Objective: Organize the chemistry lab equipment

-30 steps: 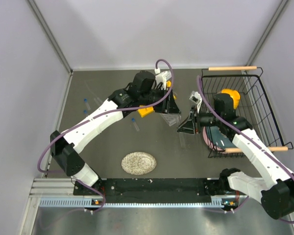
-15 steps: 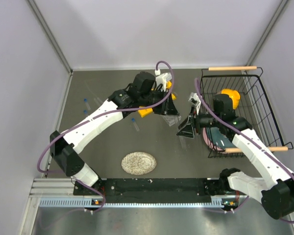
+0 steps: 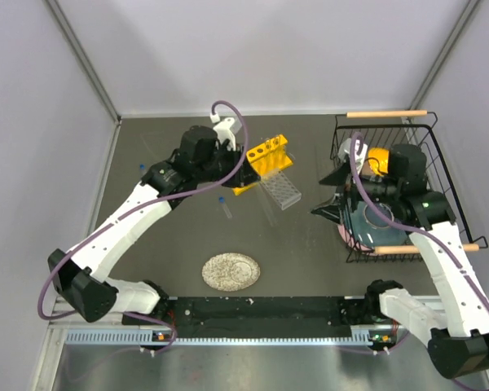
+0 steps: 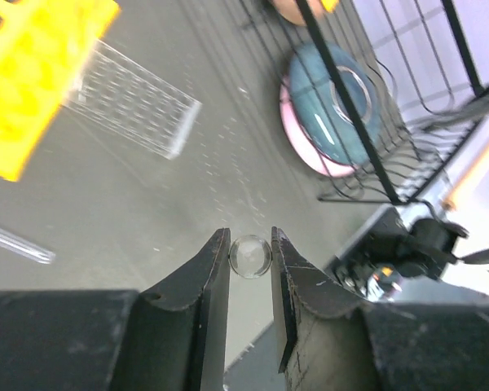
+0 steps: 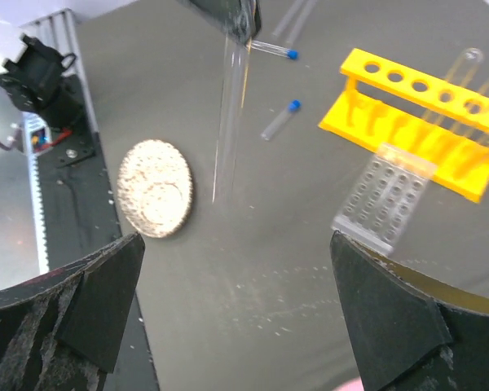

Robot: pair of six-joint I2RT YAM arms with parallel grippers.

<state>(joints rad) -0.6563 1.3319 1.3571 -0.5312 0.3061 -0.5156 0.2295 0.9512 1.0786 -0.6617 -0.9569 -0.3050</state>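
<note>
Your left claw (image 4: 250,244) pinches a glass tube (image 4: 250,256) upright at the yellow rack's (image 3: 269,155) left end, far centre. Your right claw (image 5: 235,244) gapes wide, empty, on the right.

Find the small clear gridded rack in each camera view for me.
Top external: the clear gridded rack lies near centre, just below-right of the yellow rack.
Left wrist: upper left, right of the yellow rack.
Right wrist: right of centre, below the yellow rack.
Shared landmark: the yellow rack.
</note>
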